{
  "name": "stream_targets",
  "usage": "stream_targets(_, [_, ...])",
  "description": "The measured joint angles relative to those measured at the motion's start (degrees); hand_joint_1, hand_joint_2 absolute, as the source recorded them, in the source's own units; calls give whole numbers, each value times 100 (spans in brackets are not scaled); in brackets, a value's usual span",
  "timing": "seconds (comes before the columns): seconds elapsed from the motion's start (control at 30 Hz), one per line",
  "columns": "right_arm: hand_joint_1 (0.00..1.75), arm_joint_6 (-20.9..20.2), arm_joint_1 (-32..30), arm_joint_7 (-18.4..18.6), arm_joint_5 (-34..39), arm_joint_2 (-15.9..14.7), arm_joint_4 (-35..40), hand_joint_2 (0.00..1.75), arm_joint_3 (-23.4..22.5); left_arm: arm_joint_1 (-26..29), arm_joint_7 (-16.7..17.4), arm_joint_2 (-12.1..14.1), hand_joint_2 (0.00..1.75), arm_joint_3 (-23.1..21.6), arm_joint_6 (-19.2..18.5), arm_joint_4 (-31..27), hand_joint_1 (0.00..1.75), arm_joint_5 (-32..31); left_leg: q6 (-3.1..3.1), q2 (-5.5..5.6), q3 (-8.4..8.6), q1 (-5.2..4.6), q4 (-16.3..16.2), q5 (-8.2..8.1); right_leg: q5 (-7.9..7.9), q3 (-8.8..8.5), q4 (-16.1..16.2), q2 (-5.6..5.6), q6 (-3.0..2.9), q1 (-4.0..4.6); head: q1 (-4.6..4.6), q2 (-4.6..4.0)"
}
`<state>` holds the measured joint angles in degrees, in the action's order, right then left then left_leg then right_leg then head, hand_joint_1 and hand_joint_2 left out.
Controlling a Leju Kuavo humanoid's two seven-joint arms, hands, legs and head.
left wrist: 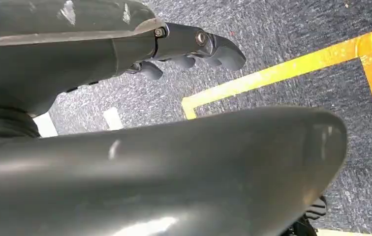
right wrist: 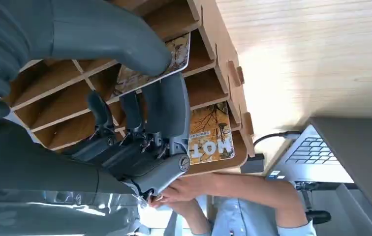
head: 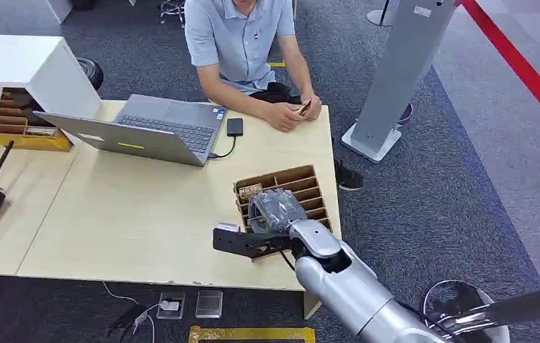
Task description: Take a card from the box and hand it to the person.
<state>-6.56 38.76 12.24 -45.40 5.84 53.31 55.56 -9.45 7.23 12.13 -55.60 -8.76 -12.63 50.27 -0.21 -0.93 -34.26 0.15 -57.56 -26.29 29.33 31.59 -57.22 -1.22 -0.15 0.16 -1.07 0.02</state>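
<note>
At the table's (head: 146, 214) near right corner, the right hand (right wrist: 139, 113) reaches down into the slotted wooden box (head: 310, 187), and in the wrist view a card (right wrist: 147, 69) is pinched between its thumb and fingers, tilted above the dividers. A second card (right wrist: 211, 132) lies in the box's end slot just beyond the fingers. The left hand (left wrist: 194, 46) hangs over the carpet with fingers loosely curled around nothing, and across the table a person (head: 242, 43) sits behind a laptop (head: 153, 128), hands together.
</note>
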Motion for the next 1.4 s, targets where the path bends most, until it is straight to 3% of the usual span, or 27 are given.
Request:
stream_targets(0.23, [155, 0, 19, -7, 9, 0, -7, 175, 0, -5, 0, 2, 0, 0, -13, 0, 0, 0, 0, 0, 0, 0, 0, 0, 0, 0, 0, 0, 0, 0, 0, 0])
stream_targets(0.27, [150, 0, 20, -7, 24, 0, -9, 175, 0, -6, -2, 0, 175, 0, -15, 0, 0, -2, 0, 0, 0, 0, 0, 0, 0, 0, 0, 0, 0, 0, 0, 0])
stream_targets(0.53, [152, 0, 24, -15, 33, 0, -18, 175, -2, -15, -59, 2, 175, 0, -122, 0, 0, -7, 0, 0, 0, 0, 0, 0, 0, 0, 0, 0, 0, 0, 0, 2])
stream_targets(0.93, [152, 96, 74, 79, 123, -37, 20, 175, -74, -20, -13, 2, 175, 9, 7, 0, 0, -9, 0, -1, 0, 0, 0, 0, 0, 1, 0, 0, 0, 0, -2, 2])
stream_targets(1.1, [152, 109, 97, 322, 249, -190, 407, 175, -263, 0, -15, 2, 175, 9, 37, 0, 0, 0, 0, -1, 0, 0, 0, 0, 0, 1, 0, 0, 0, 0, 2, 0])
stream_targets(1.4, [152, -188, 81, 759, 511, -697, 1877, 175, -843, 83, -96, 17, 175, 9, 46, 0, 0, 20, 0, -1, 1, 0, 0, 0, -1, 2, 1, 0, 0, -1, 0, 0])
